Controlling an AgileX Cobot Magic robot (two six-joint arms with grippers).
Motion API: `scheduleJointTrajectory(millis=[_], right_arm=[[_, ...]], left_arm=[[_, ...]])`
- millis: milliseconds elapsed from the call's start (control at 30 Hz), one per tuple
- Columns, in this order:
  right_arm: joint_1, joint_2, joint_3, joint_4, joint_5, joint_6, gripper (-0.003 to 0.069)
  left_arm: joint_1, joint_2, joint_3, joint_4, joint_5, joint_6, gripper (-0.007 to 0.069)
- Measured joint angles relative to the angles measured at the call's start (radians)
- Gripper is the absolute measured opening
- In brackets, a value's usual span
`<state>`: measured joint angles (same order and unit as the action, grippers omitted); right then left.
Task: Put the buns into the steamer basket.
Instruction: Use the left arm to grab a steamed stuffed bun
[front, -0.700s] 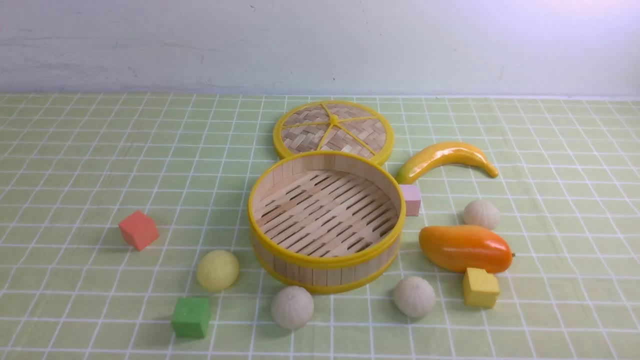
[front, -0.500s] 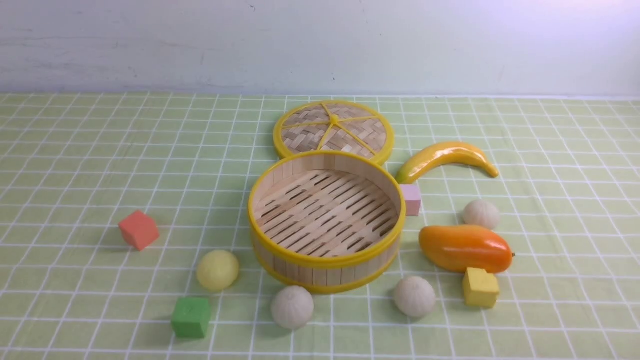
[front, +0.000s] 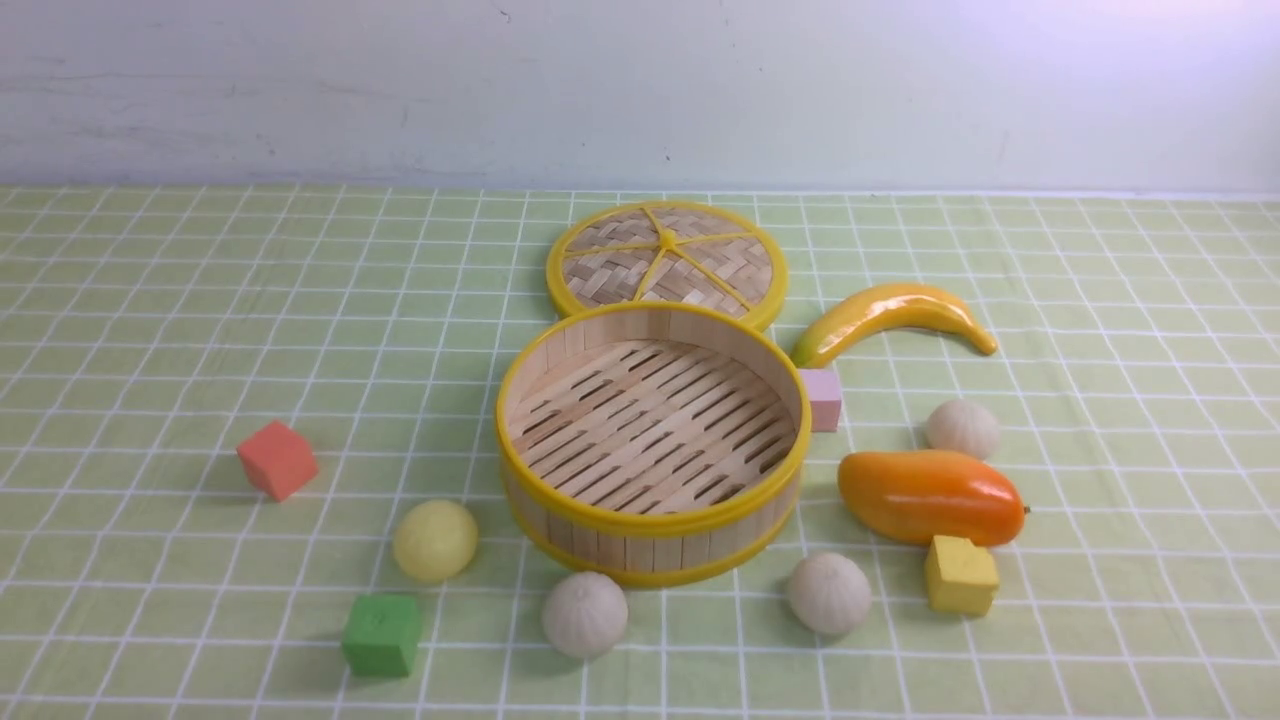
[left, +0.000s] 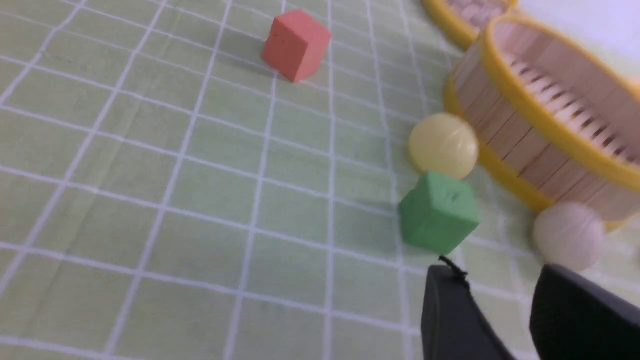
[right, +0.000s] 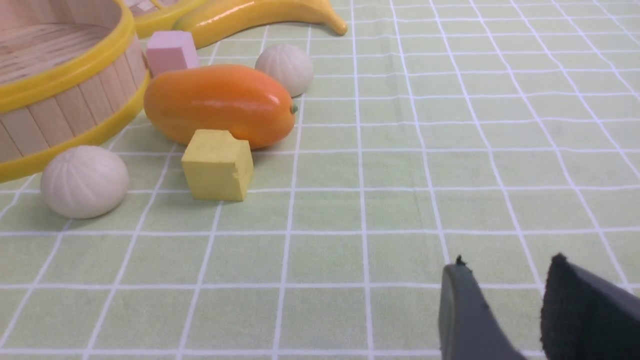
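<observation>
**Basket bare, four buns loose, clutter close by**

Finds the steamer basket at mid-table, open-topped and with nothing on its slats, the lid lying flat just behind. Counts all four buns out on the checked cloth:

- the pale yellow bun near the basket's left front
- the front bun just before the basket wall
- the right-front bun near that wall too
- the far bun just behind the mango

Shows the left gripper with jaws parted and nothing between them, low over the cloth near the green cube. Shows the right gripper likewise parted and empty, well apart from any bun.

Risks, on the left side, clipping the green cube during a reach for the pale yellow bun just beyond it, and so pushing the bun away. Risks the same with any off-centre pinch, since round toys probably squirt out or roll across smooth cloth. Risks bumping the mango or the yellow cube on the way to the far bun, tucked between the mango and the banana. Could also catch the yellow rim on a low carry and drag the basket, or bounce a bun back out with too high a release.

Reads no brand, label or lettering anywhere.
</observation>
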<state>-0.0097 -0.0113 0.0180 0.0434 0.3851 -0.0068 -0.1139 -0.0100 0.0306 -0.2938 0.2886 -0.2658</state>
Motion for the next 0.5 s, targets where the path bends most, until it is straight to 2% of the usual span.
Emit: scheduleJointTrajectory(millis=[33,167,267,367,400,433,500], right_arm=[[0.0,0.0,0.0,0.0,0.0,0.0,0.0239],[0.0,0.0,0.0,0.0,0.0,0.0,0.0239],[0.0,0.0,0.0,0.0,0.0,0.0,0.0239],[0.0,0.0,0.0,0.0,0.0,0.0,0.0239],[0.0,0.0,0.0,0.0,0.0,0.0,0.0239],[0.0,0.0,0.0,0.0,0.0,0.0,0.0239],[0.0,0.0,0.0,0.0,0.0,0.0,0.0239]], left_arm=[[0.0,0.0,0.0,-0.097,-0.047,-0.045,0.0237],[0.0,0.0,0.0,-0.344,-0.186,-0.129,0.0237],[0.0,0.0,-0.009,-0.423,-0.253,-0.154,0.0227],[0.0,0.0,-0.074,-0.436,-0.194,-0.14,0.0192],[0.0,0.0,-0.173,-0.422,-0.104,-0.067,0.0138],[0.0,0.0,-0.184,-0.42,-0.095,-0.048,0.0125],[0.0,0.037,-0.323,-0.392,0.027,0.058,0.0049]])
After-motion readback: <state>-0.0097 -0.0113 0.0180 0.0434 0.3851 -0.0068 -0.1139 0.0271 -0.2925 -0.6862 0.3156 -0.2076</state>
